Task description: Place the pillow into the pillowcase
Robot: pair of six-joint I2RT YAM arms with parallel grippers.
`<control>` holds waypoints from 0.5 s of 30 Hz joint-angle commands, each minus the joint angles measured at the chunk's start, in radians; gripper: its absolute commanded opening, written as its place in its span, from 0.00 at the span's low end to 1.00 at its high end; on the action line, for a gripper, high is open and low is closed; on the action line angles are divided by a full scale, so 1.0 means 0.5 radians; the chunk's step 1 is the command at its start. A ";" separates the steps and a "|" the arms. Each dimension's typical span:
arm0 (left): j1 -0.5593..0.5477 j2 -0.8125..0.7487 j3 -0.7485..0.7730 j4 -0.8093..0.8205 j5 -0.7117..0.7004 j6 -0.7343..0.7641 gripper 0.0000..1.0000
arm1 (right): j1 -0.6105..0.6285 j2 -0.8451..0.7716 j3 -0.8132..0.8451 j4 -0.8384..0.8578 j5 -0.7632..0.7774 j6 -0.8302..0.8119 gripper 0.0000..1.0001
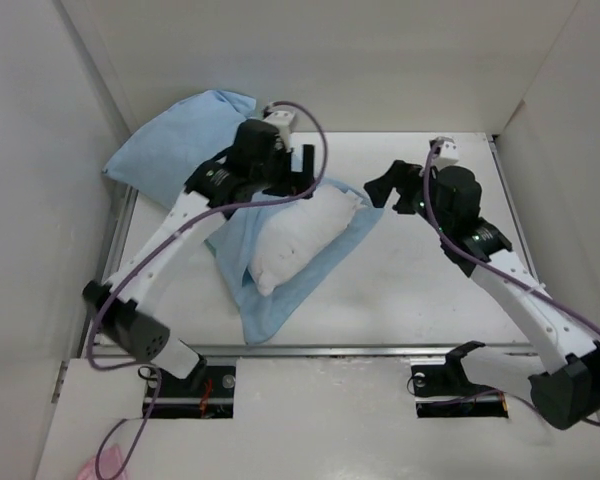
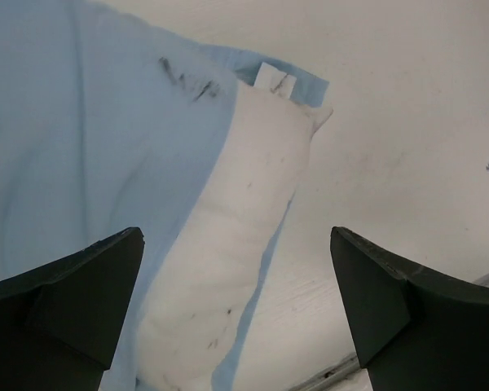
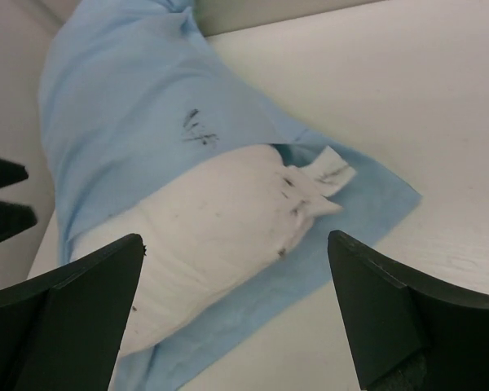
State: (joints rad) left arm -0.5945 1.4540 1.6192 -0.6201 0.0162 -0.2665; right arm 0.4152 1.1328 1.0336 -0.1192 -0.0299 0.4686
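The pale blue pillowcase (image 1: 180, 145) lies from the back left corner toward the table's middle. The white pillow (image 1: 300, 240) is partly inside it; its plump end sticks out of the opening and rests on the lower flap. My left gripper (image 1: 298, 178) is open and empty, high above the pillow's far side. In the left wrist view the pillow (image 2: 228, 244) and pillowcase (image 2: 81, 147) lie below the open gripper (image 2: 236, 277). My right gripper (image 1: 382, 190) is open and empty, right of the pillow's pointed corner. The right wrist view shows the pillow (image 3: 212, 236) and pillowcase (image 3: 130, 98) beyond the gripper (image 3: 236, 277).
White walls close in the table on the left, back and right. A metal rail (image 1: 310, 350) runs along the front edge. A small white tag (image 3: 330, 167) sticks out at the pillow's corner. Black scribbles (image 3: 197, 126) mark the pillowcase. Bare tabletop (image 1: 430, 280) lies to the right.
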 commanded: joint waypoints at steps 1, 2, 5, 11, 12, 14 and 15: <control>-0.216 0.303 0.442 -0.170 -0.174 0.293 1.00 | -0.100 -0.176 -0.036 -0.307 0.219 0.041 1.00; -0.328 0.535 0.559 -0.341 -0.198 0.373 1.00 | -0.179 -0.176 -0.036 -0.353 0.219 0.041 1.00; -0.458 0.837 0.756 -0.545 -0.636 0.401 1.00 | -0.257 -0.195 -0.116 -0.424 0.170 0.041 1.00; -0.437 0.859 0.505 -0.622 -0.773 0.358 1.00 | -0.321 -0.213 -0.325 -0.326 -0.020 0.041 1.00; -0.407 0.859 0.505 -0.622 -0.772 0.358 1.00 | -0.339 -0.213 -0.352 -0.302 -0.041 0.041 1.00; -0.406 0.914 0.410 -0.598 -0.881 0.358 1.00 | -0.340 -0.173 -0.371 -0.247 -0.063 0.041 1.00; -0.406 0.954 0.409 -0.598 -0.919 0.340 1.00 | -0.340 -0.173 -0.371 -0.225 -0.099 0.041 1.00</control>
State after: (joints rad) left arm -0.8173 1.9545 1.8427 -0.8825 -0.3332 -0.1017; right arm 0.2543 1.0489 0.8429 -0.2897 -0.0322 0.4797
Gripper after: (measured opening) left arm 0.997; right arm 0.999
